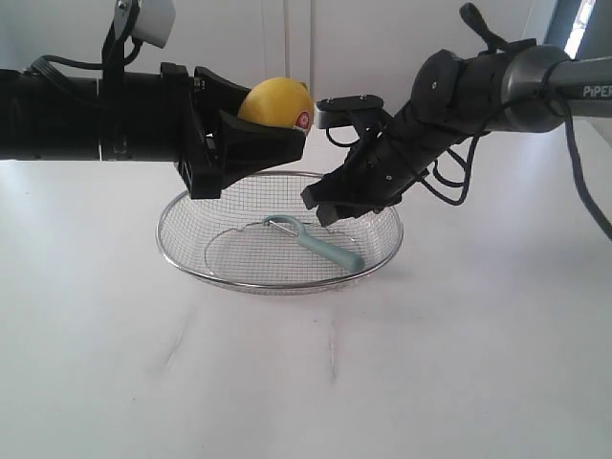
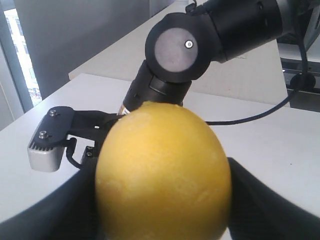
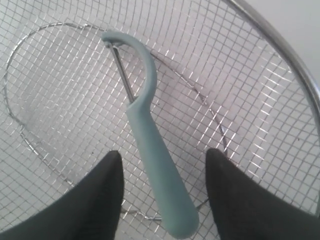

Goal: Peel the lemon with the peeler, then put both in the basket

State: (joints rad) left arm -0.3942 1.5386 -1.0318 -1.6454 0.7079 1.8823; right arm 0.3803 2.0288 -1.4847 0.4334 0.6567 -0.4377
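Left arm: matte black cylindrical body, black cable on top, white housing mounted above. Right arm: dark grey tube, white "PiPER" lettering, black cables. Round grey joint cap, one off-centre screw. Silver camera module, two screws. Right gripper: fingers black, wedge-shaped.

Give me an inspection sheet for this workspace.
Surface: white table, faint marks.
Job's things: lemon held in the air; peeler lying inside the basket.
Clutter: nothing seen.
Grippers: left gripper shut on the lemon; right gripper open, fingers above the peeler handle.
Cables: black cables looping off the right arm.
Surroundings: white wall, window at the exterior view's upper right.
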